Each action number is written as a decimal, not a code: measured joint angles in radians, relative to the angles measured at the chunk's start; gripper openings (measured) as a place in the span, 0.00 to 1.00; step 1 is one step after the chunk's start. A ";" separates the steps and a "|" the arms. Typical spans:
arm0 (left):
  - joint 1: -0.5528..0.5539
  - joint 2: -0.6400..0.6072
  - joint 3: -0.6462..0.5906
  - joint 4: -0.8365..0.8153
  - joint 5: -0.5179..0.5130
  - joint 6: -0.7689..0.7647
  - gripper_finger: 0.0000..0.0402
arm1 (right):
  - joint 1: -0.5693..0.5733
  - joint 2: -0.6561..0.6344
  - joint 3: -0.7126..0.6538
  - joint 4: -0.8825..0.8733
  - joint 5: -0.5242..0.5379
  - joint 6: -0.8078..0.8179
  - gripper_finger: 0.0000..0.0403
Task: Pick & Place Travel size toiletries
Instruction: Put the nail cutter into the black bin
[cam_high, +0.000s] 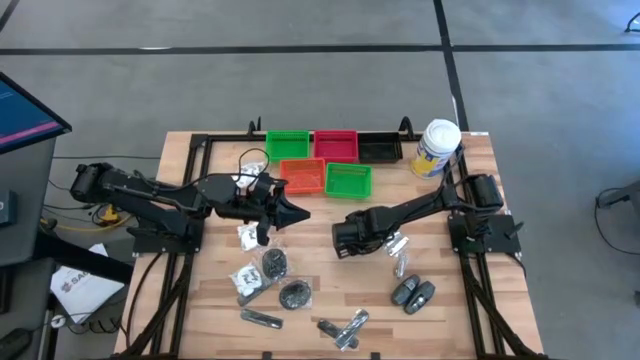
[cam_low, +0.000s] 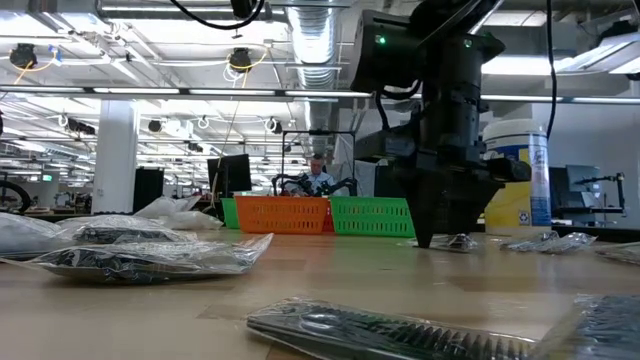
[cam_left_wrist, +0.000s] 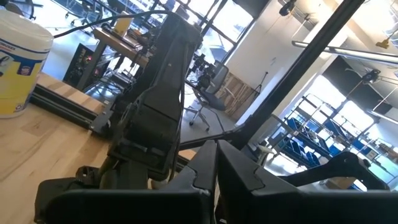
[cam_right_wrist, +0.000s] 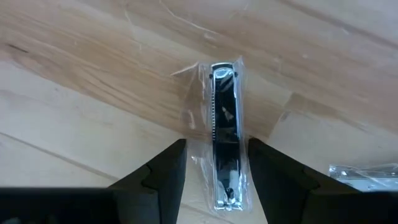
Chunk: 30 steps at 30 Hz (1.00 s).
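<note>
Entry, as I read it from my station.

Right arm: reaches in from its base toward the middle of the desk (cam_high: 470, 300), wrist bent down. Right gripper (cam_right_wrist: 214, 171) points straight at the wood, fingers (cam_right_wrist: 163, 168) spread, one on each side of a wrapped silvery packet (cam_right_wrist: 225, 134). I cannot tell whether they touch the wrap. The packet lies flat on the wood; its long axis runs forward between the fingers, away from the wrist.

Left arm: stretched across toward the trays, raised off the wood. Left gripper (cam_high: 292, 210) pressed together, empty, tip aimed at the right arm.

Trays, beyond both grippers: five counted, namely two green (cam_high: 287, 145), one red (cam_high: 335, 144), one orange (cam_high: 302, 176), one black (cam_high: 380, 148).

White canister (cam_high: 437, 148): one, upright, past the black tray.

Toiletries loose on the near side of the grippers: two dark grey ovals (cam_high: 412, 293) side by side, two black round pieces in plastic (cam_high: 294, 294), several slim silvery sachets (cam_high: 261, 318); exact sachet count unclear.
</note>
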<state>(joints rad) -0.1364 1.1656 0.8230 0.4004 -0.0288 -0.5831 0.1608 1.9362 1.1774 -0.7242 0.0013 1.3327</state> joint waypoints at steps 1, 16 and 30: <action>0.000 0.000 0.000 0.000 0.000 0.000 0.02 | 0.002 0.000 0.000 0.000 -0.001 0.000 0.42; 0.006 0.000 0.000 0.001 -0.013 0.001 0.02 | 0.015 0.005 -0.001 -0.047 0.009 -0.030 0.22; 0.006 0.000 0.000 0.001 -0.013 0.002 0.02 | 0.014 -0.140 -0.008 -0.171 0.000 -0.060 0.15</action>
<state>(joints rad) -0.1299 1.1656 0.8230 0.4011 -0.0420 -0.5808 0.1746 1.7965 1.1699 -0.8955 0.0017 1.2727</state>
